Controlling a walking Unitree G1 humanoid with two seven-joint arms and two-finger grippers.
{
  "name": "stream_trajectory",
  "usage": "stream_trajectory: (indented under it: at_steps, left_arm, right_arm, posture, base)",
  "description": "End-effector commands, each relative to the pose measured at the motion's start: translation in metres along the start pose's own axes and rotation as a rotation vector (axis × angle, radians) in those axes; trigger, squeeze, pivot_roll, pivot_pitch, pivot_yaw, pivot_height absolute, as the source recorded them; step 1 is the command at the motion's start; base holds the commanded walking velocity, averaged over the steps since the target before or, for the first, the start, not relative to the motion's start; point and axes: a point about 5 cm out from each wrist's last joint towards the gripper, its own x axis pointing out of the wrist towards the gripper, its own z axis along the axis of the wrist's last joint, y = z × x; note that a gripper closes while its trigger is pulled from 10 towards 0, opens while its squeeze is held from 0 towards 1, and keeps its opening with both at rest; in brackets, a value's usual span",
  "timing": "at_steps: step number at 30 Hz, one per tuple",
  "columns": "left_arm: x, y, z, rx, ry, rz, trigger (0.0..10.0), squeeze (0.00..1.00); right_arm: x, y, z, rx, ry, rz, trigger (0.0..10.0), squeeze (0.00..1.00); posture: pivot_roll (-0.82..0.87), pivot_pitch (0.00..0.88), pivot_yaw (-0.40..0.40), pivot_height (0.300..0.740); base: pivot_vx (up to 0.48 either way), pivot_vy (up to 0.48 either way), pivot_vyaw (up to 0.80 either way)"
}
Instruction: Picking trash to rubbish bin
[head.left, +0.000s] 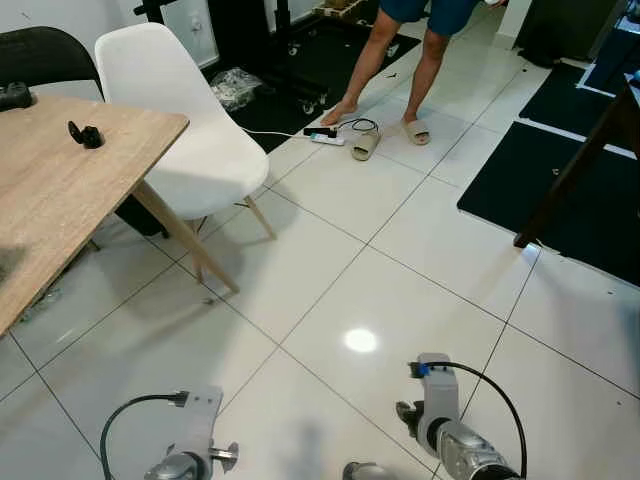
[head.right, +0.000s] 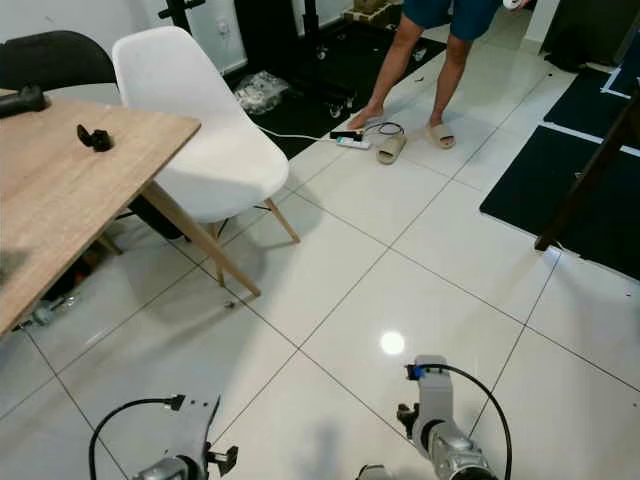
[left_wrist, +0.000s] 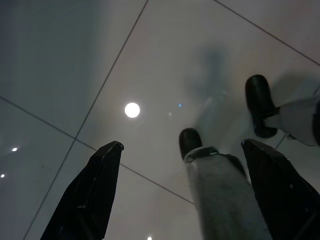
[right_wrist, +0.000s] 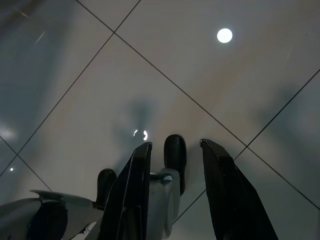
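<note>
A crumpled clear plastic bag (head.left: 235, 86) lies on the floor far ahead, behind the white chair (head.left: 190, 130) and beside a black mat. Both arms hang low over the white tiles in front of me, far from the bag: the left arm (head.left: 190, 445) at the bottom left and the right arm (head.left: 440, 415) at the bottom right. In the left wrist view my left gripper (left_wrist: 181, 146) is open wide above bare tile, with nothing in it. In the right wrist view my right gripper (right_wrist: 176, 146) is open by a narrower gap and holds nothing.
A wooden table (head.left: 60, 190) with a small black object (head.left: 86, 134) stands at the left. A person (head.left: 385, 60) stands ahead beside a power strip (head.left: 322, 135) and a loose slipper (head.left: 365, 145). Black mats (head.left: 560, 190) and a dark slanted post (head.left: 575, 165) are at the right.
</note>
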Motion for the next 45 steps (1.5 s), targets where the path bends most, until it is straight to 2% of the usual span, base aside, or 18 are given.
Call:
stream_trajectory:
  at_steps: [1, 4, 10, 14, 27, 41, 45]
  left_arm:
    - [0.0, -0.004, -0.006, -0.018, 0.017, -0.006, 10.0, 0.0]
    - [0.0, -0.002, -0.005, 0.005, 0.022, -0.014, 10.0, 0.0]
    - [-0.002, 0.007, -0.004, 0.027, 0.029, -0.004, 10.0, 0.0]
    - [-0.003, 0.014, 0.002, 0.02, 0.013, 0.022, 10.0, 0.0]
    - [0.001, -0.001, 0.002, 0.014, 0.011, -0.013, 10.0, 0.0]
    - [-0.001, 0.005, 0.001, 0.019, 0.016, -0.004, 10.0, 0.0]
    - [0.001, 0.001, 0.005, 0.034, 0.01, -0.017, 10.0, 0.0]
  right_arm:
    - [-0.001, 0.001, -0.009, 0.02, 0.032, 0.0, 10.0, 0.0]
    - [0.0, 0.006, -0.01, 0.042, 0.021, 0.003, 10.0, 0.0]
    - [0.0, 0.012, -0.013, 0.032, 0.024, 0.024, 10.0, 0.0]
    - [0.0, 0.003, -0.004, 0.04, 0.005, 0.004, 10.0, 0.0]
    - [0.0, 0.0, 0.0, 0.037, -0.005, -0.004, 10.0, 0.0]
    - [0.0, 0.001, -0.001, 0.046, -0.007, -0.005, 10.0, 0.0]
    - [-0.001, 0.0, -0.004, 0.066, -0.009, -0.014, 10.0, 0.0]
  posture:
    - [-0.12, 0.141, 0.033, 0.74]
    - [-0.13, 0.144, 0.064, 0.74]
    - [-0.13, 0.137, 0.07, 0.74]
    - [-0.14, 0.13, 0.06, 0.74]
    - [-0.15, 0.12, 0.055, 0.74]
    - [-0.16, 0.12, 0.066, 0.74]
    - [-0.16, 0.125, 0.074, 0.74]
  base:
    - [0.0, 0.0, 0.0]
    - [0.0, 0.0, 0.0]
    - [0.0, 0.0, 0.0]
    - [0.0, 0.0, 0.0]
    - [0.0, 0.0, 0.0]
    - [0.0, 0.0, 0.0]
    - [0.0, 0.0, 0.0]
